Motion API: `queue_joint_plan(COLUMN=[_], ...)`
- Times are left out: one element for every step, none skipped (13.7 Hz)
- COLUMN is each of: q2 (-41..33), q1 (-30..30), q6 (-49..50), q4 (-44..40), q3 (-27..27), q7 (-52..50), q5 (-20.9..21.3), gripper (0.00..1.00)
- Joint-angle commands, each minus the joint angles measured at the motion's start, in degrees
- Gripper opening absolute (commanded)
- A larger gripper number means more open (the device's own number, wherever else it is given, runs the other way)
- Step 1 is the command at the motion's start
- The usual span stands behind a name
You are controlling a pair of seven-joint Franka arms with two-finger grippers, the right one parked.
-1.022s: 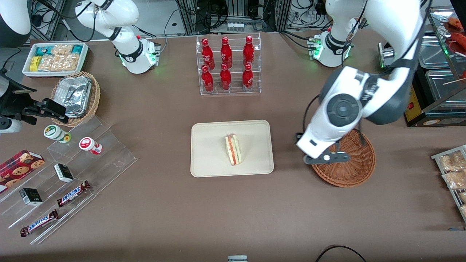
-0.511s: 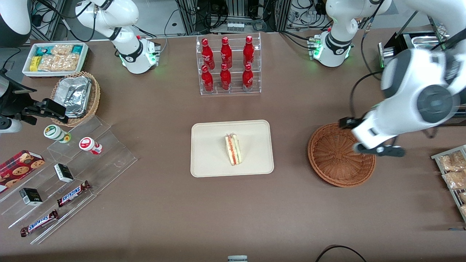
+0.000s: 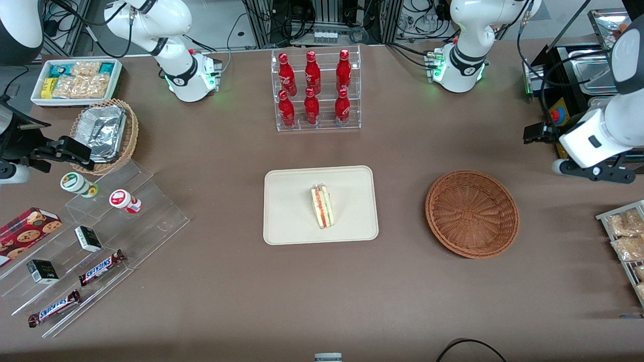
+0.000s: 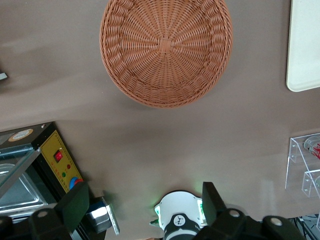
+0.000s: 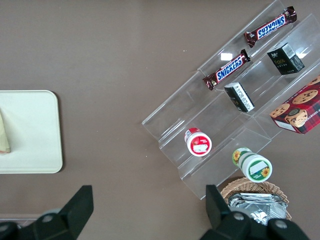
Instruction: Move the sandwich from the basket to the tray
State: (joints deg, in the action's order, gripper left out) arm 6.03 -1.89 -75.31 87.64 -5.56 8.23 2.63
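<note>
The sandwich [image 3: 322,206] stands on its edge on the cream tray [image 3: 292,201] at mid-table, its filling layers showing. A sliver of it also shows in the right wrist view [image 5: 4,137] on the tray [image 5: 27,130]. The reddish-brown wicker basket [image 3: 472,213] is empty, beside the tray toward the working arm's end. My left gripper [image 3: 593,173] hovers high, past the basket toward the working arm's end of the table. In the left wrist view the gripper [image 4: 145,200] is open wide and empty, with the basket [image 4: 166,47] and a tray corner [image 4: 305,45] below.
A clear rack of red bottles [image 3: 315,90] stands farther from the camera than the tray. A yellow-fronted control box [image 3: 571,138] and a snack rack [image 3: 626,241] sit at the working arm's end. Acrylic steps with candy bars [image 3: 100,236] and a tan foil basket [image 3: 104,134] lie toward the parked arm's end.
My left arm has swung off the basket toward the working arm's end and away from the camera. The basket now shows whole and empty. The sandwich has not moved.
</note>
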Motion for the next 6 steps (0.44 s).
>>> queue_joint_plan(q2=[-2.3, -3.0, -4.0, -4.4, -4.4, -4.3], q1=[1.2, 1.3, 1.3, 1.4, 1.4, 1.5], q6=[3.2, 3.5, 3.5, 3.4, 3.2, 2.9], q4=[-1.6, -1.8, -1.6, -1.5, -1.5, -1.3], q3=[1.7, 2.6, 3.4, 4.0, 4.2, 4.2], q7=[0.6, 0.6, 0.5, 0.6, 0.5, 0.5], q5=[0.2, 0.2, 0.2, 0.2, 0.2, -0.1], gripper=[1.00, 1.00, 1.00, 1.00, 1.00, 1.00])
